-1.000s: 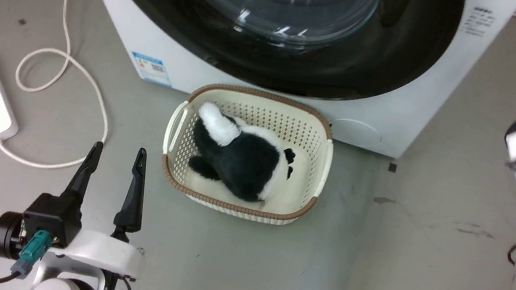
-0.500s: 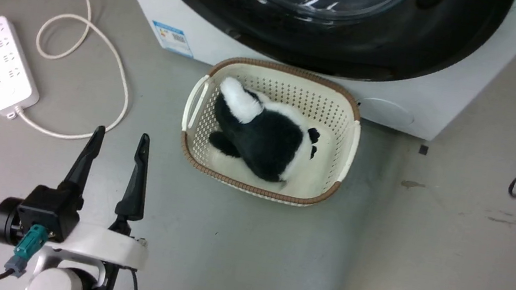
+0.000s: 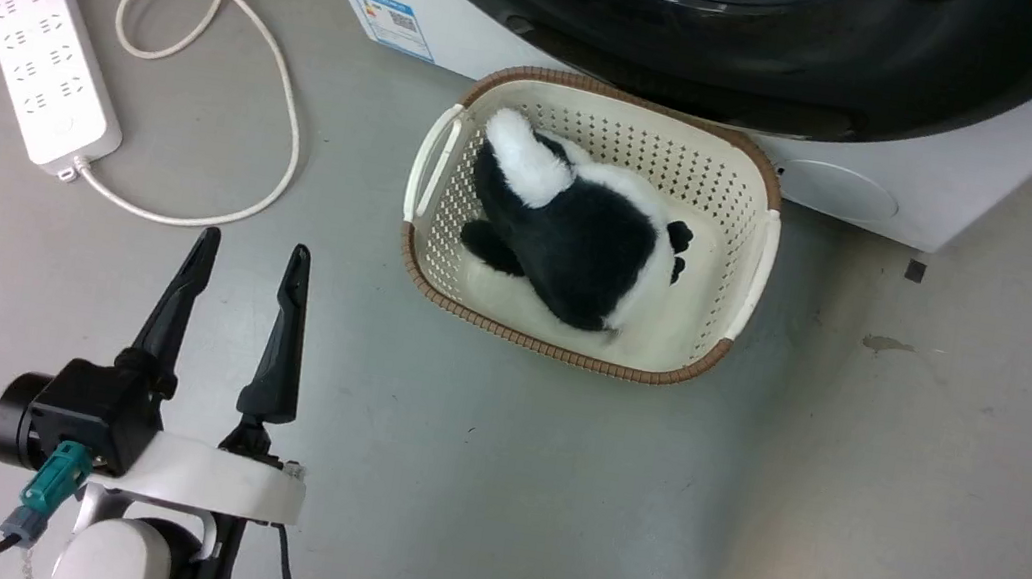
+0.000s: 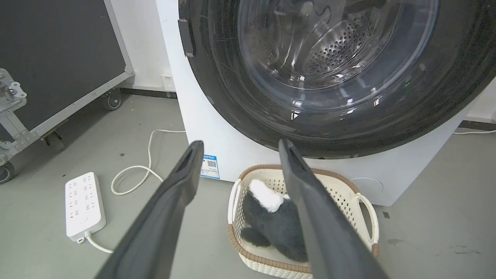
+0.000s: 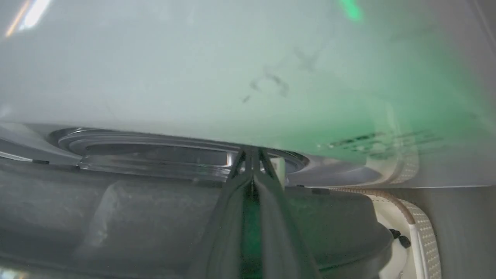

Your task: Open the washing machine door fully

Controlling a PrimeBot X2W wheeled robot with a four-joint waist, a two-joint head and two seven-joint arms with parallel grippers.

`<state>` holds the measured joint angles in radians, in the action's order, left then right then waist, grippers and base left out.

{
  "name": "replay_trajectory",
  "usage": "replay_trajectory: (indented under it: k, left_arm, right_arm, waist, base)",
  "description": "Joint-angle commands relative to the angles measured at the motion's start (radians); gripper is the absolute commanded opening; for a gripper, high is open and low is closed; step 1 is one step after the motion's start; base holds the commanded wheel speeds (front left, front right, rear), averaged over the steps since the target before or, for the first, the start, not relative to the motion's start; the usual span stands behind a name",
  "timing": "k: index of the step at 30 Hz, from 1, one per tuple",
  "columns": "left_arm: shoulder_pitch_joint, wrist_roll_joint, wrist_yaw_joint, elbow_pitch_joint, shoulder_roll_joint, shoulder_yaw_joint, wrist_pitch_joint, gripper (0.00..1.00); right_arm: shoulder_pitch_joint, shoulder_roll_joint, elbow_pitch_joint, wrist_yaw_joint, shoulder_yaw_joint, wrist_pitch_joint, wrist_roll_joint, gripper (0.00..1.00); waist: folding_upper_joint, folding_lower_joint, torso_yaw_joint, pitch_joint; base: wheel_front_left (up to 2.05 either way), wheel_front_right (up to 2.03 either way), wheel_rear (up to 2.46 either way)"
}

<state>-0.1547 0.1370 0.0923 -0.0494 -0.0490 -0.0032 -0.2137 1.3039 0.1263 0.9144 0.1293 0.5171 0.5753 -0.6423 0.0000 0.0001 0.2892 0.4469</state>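
Washing machine door far centre, already ajar. Basket w/ plush just below it. Right gripper: fingers together, tips at the door-edge gap, prob. to lever it. Left gripper: jaws apart, near-left, clear of the door.

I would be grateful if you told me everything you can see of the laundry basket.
The basket is cream perforated plastic, a rounded rectangle with a brown woven-look rim and a loop handle at each short end. It stands upright on the grey floor close before the white washer; whether they touch is unclear. A black-and-white plush toy lies inside.
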Motion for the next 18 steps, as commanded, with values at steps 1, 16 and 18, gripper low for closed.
replay_trajectory:
  k: [1,16,18]
  left_arm:
    - [-0.02,0.009,0.004,-0.002,-0.001,-0.002,-0.011,1.0]
    - [0.007,0.0,0.0,0.017,-0.001,0.0,-0.043,1.0]
    - [0.015,-0.002,-0.001,0.021,-0.001,-0.003,-0.047,1.0]
  right_arm:
    - [0.027,-0.022,0.043,0.002,0.002,0.034,-0.006,0.0]
    - [-0.103,-0.062,0.026,0.001,0.074,0.242,-0.074,0.0]
    - [-0.139,-0.068,0.006,0.001,0.085,0.28,-0.094,0.0]
  waist:
    - [0.0,-0.0001,0.005,-0.001]
    - [0.0,-0.0001,-0.005,-0.107]
    - [0.0,-0.0001,-0.005,-0.129]
  base:
    - [0.0,0.0,0.0]
    - [0.0,0.0,0.0]
    - [0.0,0.0,0.0]
